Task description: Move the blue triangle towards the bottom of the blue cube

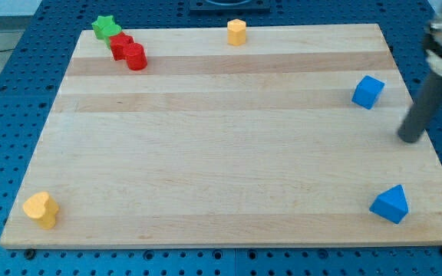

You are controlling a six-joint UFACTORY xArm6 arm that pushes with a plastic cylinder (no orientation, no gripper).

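The blue triangle [390, 205] lies near the board's bottom right corner. The blue cube [367, 91] sits at the right side of the board, above the triangle. My tip [410, 139] is at the board's right edge, to the right of and below the cube and above the triangle, touching neither. The rod rises from it toward the view's top right.
A green star block [106, 27] and two red blocks [128, 51] cluster at the top left. A yellow block [237, 31] stands at the top edge. Another yellow block [41, 209] sits at the bottom left corner. The wooden board [221, 153] lies on a blue perforated table.
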